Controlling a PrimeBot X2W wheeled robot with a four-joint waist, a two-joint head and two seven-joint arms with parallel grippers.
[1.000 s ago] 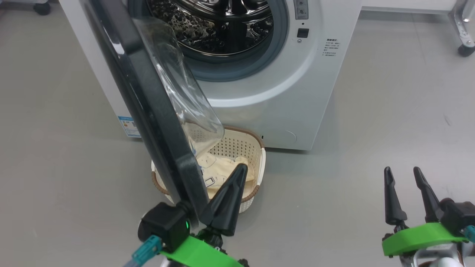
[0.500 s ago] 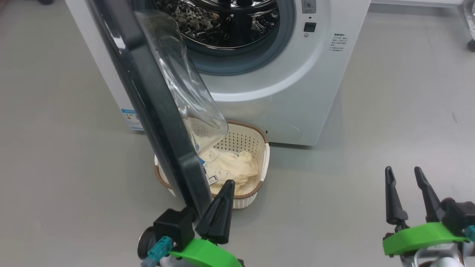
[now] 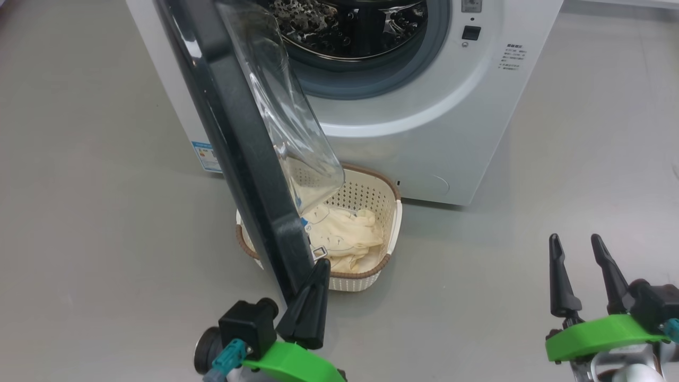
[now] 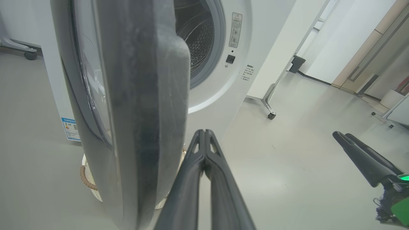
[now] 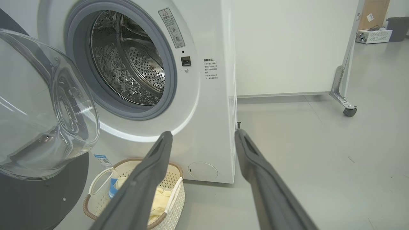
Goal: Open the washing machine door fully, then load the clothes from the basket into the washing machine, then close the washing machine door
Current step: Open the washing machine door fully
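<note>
Head view has the large round door [image 3: 238,138], a glossy black ring around a bulging clear glass bowl, standing out from the big white front-loading washing machine [image 3: 424,122]. It runs from the top of the frame down to centre. I judge it open, though perhaps not fully. At lower centre the left hand [image 3: 320,268] has its two dark fingers pressed together on nothing, tip at the door's lower rim; contact is unclear. At lower right the right hand [image 3: 574,244] is spread and empty. Pale cream-yellow soft clothes [image 3: 345,241] lie in the small cream perforated basket [image 3: 390,223] at centre, under the door. The steel dimpled drum [image 3: 360,21] looks empty, so loading and closing remain.
</note>
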